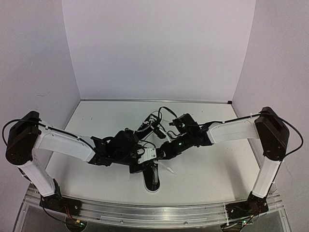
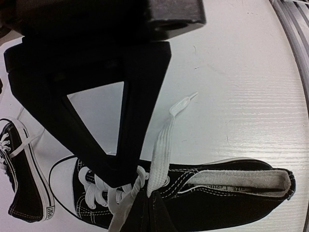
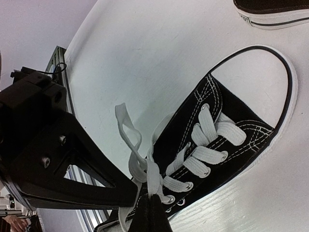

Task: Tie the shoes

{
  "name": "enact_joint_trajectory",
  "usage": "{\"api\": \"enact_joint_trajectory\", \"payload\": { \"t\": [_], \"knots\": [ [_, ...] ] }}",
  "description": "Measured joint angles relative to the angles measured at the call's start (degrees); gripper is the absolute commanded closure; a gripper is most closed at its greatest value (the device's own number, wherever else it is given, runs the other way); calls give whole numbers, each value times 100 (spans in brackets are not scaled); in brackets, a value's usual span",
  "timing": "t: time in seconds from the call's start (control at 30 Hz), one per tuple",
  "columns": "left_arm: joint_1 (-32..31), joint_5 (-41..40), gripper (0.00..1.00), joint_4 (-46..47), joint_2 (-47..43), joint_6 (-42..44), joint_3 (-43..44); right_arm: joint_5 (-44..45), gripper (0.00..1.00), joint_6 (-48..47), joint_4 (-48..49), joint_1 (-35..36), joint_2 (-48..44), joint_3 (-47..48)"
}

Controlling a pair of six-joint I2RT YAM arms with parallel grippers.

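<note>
The left gripper (image 2: 148,205) and right gripper (image 3: 153,208) each pinch a white lace (image 2: 161,145) of the near sneaker (image 1: 152,178), by the tabletop's (image 1: 207,169) near edge. I reckon an uneven pull could slip a lace free or drag it sideways.

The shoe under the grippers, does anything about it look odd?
Only the laces: the shoe is untied, with one strand pinched in the left gripper and another in the right gripper, loose ends sticking out. No damage shows.
</note>
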Motion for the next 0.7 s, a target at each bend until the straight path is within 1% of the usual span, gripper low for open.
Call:
{"api": "enact_joint_trajectory", "payload": {
  "t": [0.3,0.5,0.7],
  "knots": [
    [31,-298,100,595,391,-794,-14,-19,100,160,144,0,0,-1],
    [30,-544,100,1325,479,-1499,-286,-74,100,380,509,-19,-2,-122],
    [42,-731,100,1968,656,-2025,-508,-206,100,584,786,-15,-1,-327]
  ]
}}
